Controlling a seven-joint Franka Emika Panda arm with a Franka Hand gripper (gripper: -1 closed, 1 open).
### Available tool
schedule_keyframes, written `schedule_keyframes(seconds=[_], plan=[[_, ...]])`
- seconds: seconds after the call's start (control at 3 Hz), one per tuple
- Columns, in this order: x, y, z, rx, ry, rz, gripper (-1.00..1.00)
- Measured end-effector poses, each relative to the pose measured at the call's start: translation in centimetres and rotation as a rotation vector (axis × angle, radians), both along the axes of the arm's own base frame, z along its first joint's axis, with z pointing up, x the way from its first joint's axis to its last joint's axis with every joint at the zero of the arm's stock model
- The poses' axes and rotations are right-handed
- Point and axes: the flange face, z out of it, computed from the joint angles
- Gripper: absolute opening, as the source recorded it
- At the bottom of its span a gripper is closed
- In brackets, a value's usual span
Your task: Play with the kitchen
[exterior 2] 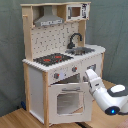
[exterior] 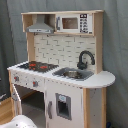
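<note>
No legible writing on kitchen (exterior 2: 60, 75)

A staged test space, such as a robot lab, is suggested rather than a real home. A grey curtain (exterior: 117, 45) is hung as a plain backdrop in both exterior views. The kitchen (exterior 2: 60, 65) is a toy of white panels and light wood, set directly on a wooden floor (exterior 2: 15, 120). A white robot arm (exterior 2: 107, 97) is seen beside it.

Grey curtain (exterior: 117, 60) behind, wooden floor (exterior 2: 15, 119) below.
</note>
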Motion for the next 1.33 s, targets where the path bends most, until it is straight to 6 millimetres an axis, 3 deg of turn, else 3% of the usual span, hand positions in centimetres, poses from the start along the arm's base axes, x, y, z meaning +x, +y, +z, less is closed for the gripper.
schedule_keyframes(seconds=[0.67, 1.33], plan=[[-0.9, -0.6, 4.6, -0.083, 0.058, -0.050, 1.00], [-0.6, -2.6, 6.9, -0.156, 0.187, -0.103, 1.00]])
